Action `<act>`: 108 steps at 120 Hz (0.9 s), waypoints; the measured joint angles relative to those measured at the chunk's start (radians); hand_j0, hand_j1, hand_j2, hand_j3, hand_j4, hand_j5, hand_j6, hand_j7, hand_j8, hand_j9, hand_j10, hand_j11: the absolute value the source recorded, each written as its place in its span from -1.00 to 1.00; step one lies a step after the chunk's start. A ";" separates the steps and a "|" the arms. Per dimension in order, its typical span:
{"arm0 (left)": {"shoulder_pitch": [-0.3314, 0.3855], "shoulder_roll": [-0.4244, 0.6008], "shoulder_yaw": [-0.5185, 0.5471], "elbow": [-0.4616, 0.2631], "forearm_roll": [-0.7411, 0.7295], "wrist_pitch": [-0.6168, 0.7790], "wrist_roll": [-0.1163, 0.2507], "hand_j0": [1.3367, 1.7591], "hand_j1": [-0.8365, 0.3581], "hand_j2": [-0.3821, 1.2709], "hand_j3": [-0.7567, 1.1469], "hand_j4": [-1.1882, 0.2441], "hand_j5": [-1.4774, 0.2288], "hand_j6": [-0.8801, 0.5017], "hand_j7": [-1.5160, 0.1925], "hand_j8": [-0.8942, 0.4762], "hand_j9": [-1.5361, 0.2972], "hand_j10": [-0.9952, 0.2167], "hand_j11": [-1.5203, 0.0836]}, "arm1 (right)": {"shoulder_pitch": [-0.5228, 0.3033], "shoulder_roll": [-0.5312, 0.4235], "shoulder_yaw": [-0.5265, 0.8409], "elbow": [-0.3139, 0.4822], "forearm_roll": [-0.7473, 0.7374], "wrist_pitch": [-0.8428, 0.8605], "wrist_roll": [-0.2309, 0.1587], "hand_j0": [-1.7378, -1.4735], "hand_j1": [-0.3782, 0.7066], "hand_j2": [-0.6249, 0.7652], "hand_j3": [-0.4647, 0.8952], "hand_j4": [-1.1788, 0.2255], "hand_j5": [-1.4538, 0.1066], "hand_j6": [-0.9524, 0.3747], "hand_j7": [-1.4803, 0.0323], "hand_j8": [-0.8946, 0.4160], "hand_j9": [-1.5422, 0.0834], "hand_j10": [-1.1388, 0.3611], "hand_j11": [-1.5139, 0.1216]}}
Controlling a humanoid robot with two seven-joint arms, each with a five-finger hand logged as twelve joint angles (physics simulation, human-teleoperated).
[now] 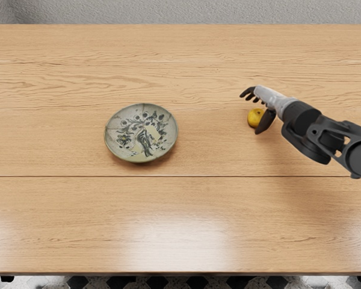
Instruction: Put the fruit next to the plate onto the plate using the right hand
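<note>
One small round yellow fruit [254, 117] lies on the light wooden table [180, 229], well right of the one round patterned ceramic plate [141, 133]. One arm shows. The right hand [265, 103] hovers over the fruit, fingers [248, 93] spread wide, not closed.

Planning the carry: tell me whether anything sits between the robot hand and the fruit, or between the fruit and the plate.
Nothing visible does. The right robot hand is right beside the fruit, fingers spread, and only bare table lies between the fruit and the plate.
</note>
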 joint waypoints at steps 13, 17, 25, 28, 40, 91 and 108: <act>0.000 0.000 0.000 0.000 0.000 0.000 0.000 0.52 0.98 -0.54 -0.21 0.66 0.73 0.27 0.77 0.30 0.68 0.64 0.90 | 0.021 0.008 -0.031 -0.017 0.001 0.003 0.000 -0.40 -0.27 -0.18 -0.32 0.24 0.35 -0.03 0.43 -0.11 0.41 0.11 0.37; 0.000 0.000 0.000 0.000 0.000 0.000 0.000 0.52 0.98 -0.54 -0.21 0.66 0.73 0.27 0.77 0.30 0.68 0.64 0.90 | 0.028 0.009 -0.038 -0.020 0.003 0.004 0.000 -0.40 -0.26 -0.19 -0.32 0.23 0.34 -0.04 0.42 -0.12 0.40 0.10 0.35; 0.000 0.000 0.000 0.000 0.000 0.000 0.000 0.52 0.98 -0.54 -0.21 0.66 0.73 0.27 0.77 0.30 0.68 0.64 0.90 | 0.041 0.011 -0.047 -0.025 0.006 0.007 0.000 -0.40 -0.22 -0.19 -0.32 0.20 0.31 -0.07 0.39 -0.14 0.37 0.07 0.33; 0.000 0.000 0.000 0.000 0.000 0.000 0.000 0.52 0.98 -0.54 -0.21 0.66 0.73 0.27 0.77 0.30 0.68 0.64 0.90 | 0.044 0.011 -0.049 -0.030 0.006 0.009 0.000 -0.40 -0.20 -0.19 -0.32 0.20 0.30 -0.08 0.38 -0.15 0.36 0.07 0.32; 0.000 0.000 0.000 0.000 0.000 0.000 0.000 0.52 0.98 -0.54 -0.21 0.66 0.73 0.27 0.77 0.30 0.68 0.64 0.90 | 0.051 0.016 -0.054 -0.047 0.008 0.011 0.001 -0.40 -0.17 -0.20 -0.32 0.17 0.27 -0.10 0.35 -0.18 0.33 0.04 0.29; 0.000 0.000 0.000 0.000 0.000 0.000 0.000 0.52 0.98 -0.54 -0.21 0.66 0.73 0.27 0.77 0.30 0.68 0.64 0.90 | 0.047 0.060 -0.058 -0.106 0.009 0.009 0.021 -0.40 -0.05 -0.21 -0.32 0.09 0.18 -0.18 0.26 -0.26 0.24 -0.03 0.20; 0.000 0.000 0.000 0.000 0.000 0.000 0.000 0.52 0.98 -0.54 -0.21 0.66 0.73 0.27 0.77 0.30 0.68 0.64 0.90 | 0.047 0.055 -0.059 -0.108 0.009 0.011 0.024 -0.40 -0.04 -0.22 -0.32 0.09 0.18 -0.19 0.25 -0.27 0.24 -0.03 0.20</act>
